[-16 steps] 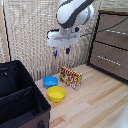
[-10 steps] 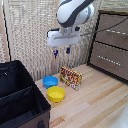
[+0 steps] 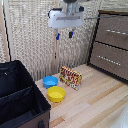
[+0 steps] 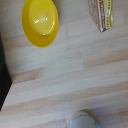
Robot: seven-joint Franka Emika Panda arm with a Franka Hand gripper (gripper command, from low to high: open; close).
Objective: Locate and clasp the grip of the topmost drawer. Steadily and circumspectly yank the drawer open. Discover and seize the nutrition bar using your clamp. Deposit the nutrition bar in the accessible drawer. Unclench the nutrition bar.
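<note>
Nutrition bar, flat rectangular red-and-yellow printed packet [image 3: 71, 77], sits on the light wooden tabletop [image 3: 100, 102], well below the clamp [image 3: 64, 35]. That clamp is a small 2-fingered gripper with blue-tipped dark fingers on a white block. It hangs high in the air, fingers spread apart with a clear gap, holding nothing. Straight under it is bare wood near the yellow round bowl. Packet looks propped on its long edge, tilted, just beside the blue round bowl [image 3: 50, 81]. The yellow round bowl [image 3: 56, 94] is in front of that, next to the black fabric case [image 3: 17, 97]. Wood-fronted drawer cabinet [image 3: 112, 45] stands on the exterior view's right; every drawer looks closed, so the handle pull likely comes first. Judgement: packet is light, stiff, a bit slippery and easy to tip; pinch across its thin faces near the middle of the top edge.
</note>
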